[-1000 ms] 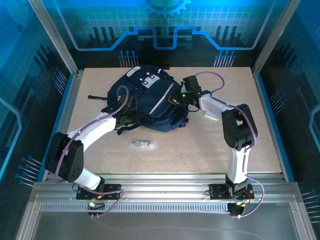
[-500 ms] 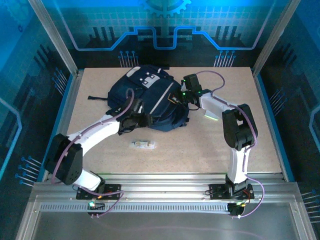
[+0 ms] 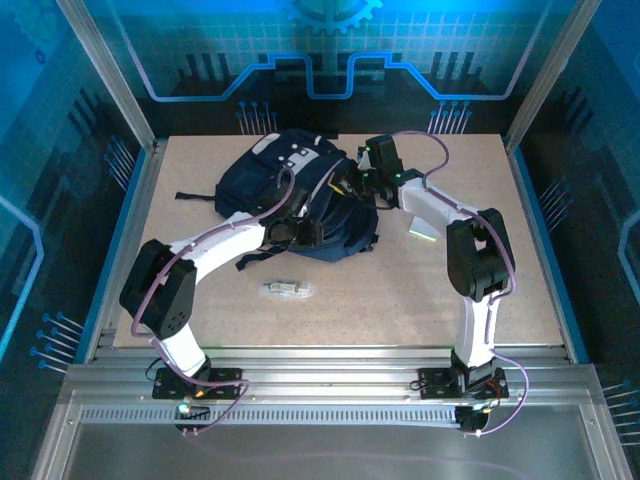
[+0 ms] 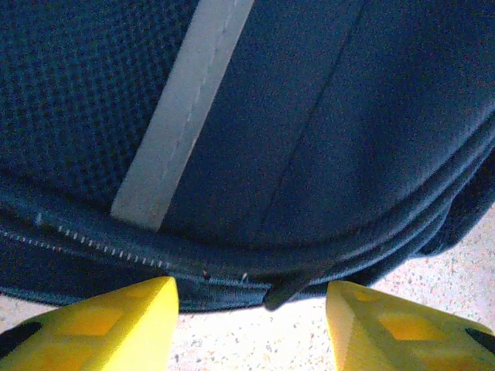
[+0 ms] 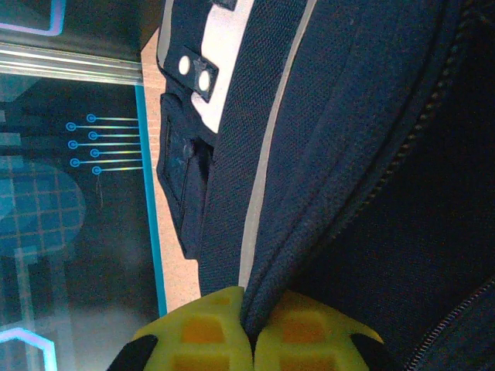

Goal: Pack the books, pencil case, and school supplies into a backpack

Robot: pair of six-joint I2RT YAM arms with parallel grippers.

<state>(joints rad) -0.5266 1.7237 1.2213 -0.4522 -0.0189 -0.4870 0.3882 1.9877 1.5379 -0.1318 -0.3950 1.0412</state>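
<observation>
Navy fabric backpack, pale-striped, lies with its zipped edge just ahead of the released left gripper, bare speckled tabletop between its jaws, while the right gripper is clenched on a backpack fold.

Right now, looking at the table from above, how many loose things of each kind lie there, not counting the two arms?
Backpack: 1
Clear tube: 1
Yellow-green pad: 1
Total: 3
</observation>
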